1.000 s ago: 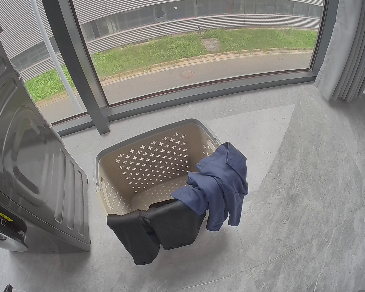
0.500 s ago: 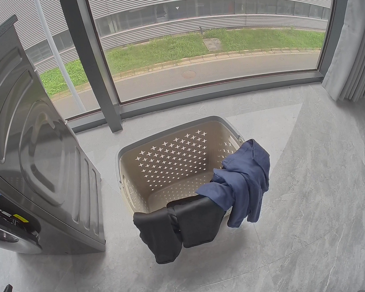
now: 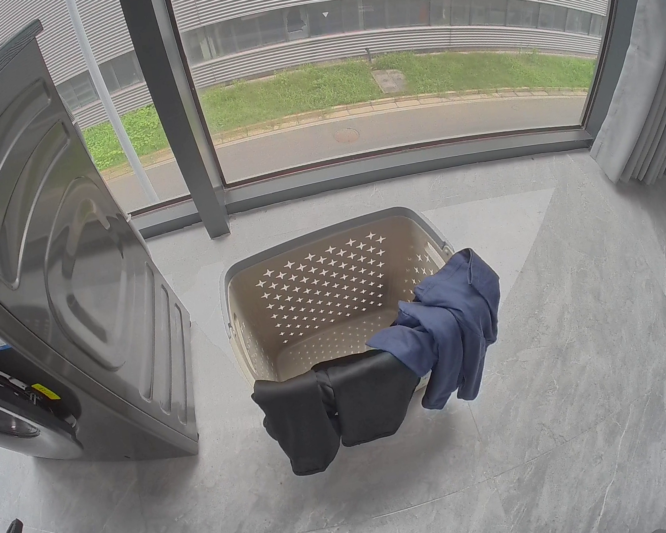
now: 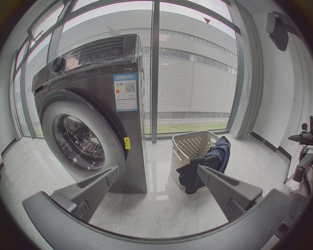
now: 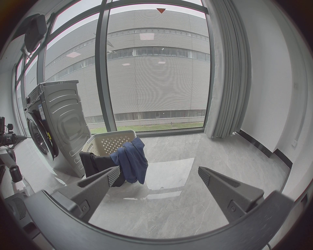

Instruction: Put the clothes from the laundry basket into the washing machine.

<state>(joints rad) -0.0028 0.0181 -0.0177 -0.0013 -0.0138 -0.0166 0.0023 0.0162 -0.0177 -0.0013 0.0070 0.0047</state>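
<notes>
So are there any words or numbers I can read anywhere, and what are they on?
Nothing reads clearly.
Blue-and-white sticker on the front of the washing machine: square code and coloured bars, print too small.
Little yellow sticker below it: too small.
Control panel on top: markings blurred.
Laundry basket and clothes: no writing.

A beige laundry basket (image 3: pixel 327 280) pierced with star-shaped holes and rimmed in grey is seen carrying a black garment (image 3: pixel 343 403) and a blue garment (image 3: pixel 450 325), beside a dark grey washing machine (image 3: pixel 49 260) on a grey marbled floor (image 3: pixel 590 375).
</notes>
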